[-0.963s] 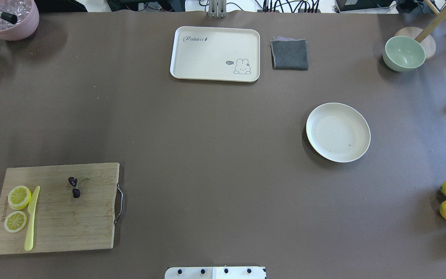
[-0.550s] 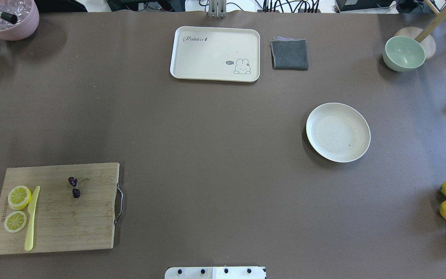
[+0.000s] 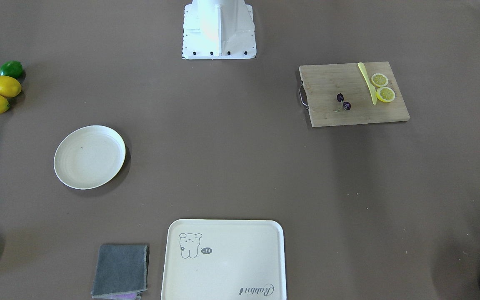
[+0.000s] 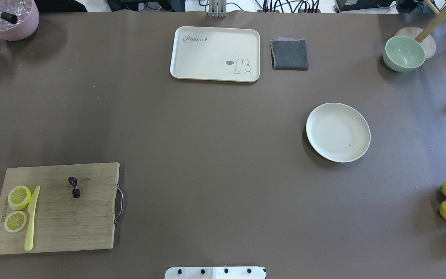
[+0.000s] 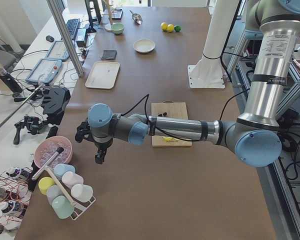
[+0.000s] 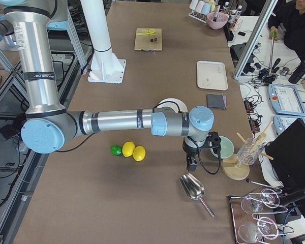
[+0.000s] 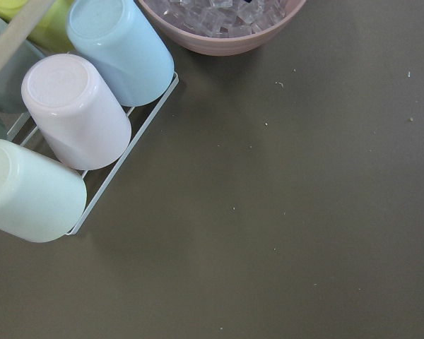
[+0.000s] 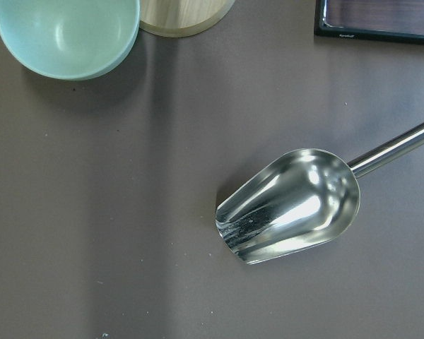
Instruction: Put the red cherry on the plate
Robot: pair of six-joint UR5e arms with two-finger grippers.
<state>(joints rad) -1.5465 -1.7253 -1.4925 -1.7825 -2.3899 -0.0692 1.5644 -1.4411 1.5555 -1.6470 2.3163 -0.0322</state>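
Overhead view of a brown table. The red cherry [image 4: 75, 186], a tiny dark pair joined by green stems, lies on a wooden cutting board [image 4: 72, 221] at about 8 o'clock on the table, in the board's upper half. Two lemon slices [image 4: 19, 197] and a yellow knife [image 4: 31, 219] lie at 9 o'clock from the cherry on the same board, apart from it. The plate [image 4: 338, 132], round and cream-white, sits bare at about 3 o'clock on the table, well apart from the board. A cream tray [image 4: 215, 54] with a rabbit drawing is at 12 o'clock, with a folded grey cloth [image 4: 289, 54] just beside it at its 3 o'clock.

The left gripper [image 5: 98, 159] hangs fingers-down over bare table near a pink bowl of ice [image 7: 219, 21] and a rack of cups [image 7: 74, 109], far from the cherry; how far its fingers are spread cannot be told. The right gripper [image 6: 191, 163] hangs near a metal scoop [image 8: 290, 205] and a green bowl [image 8: 67, 32], touching neither; its finger spread cannot be told either
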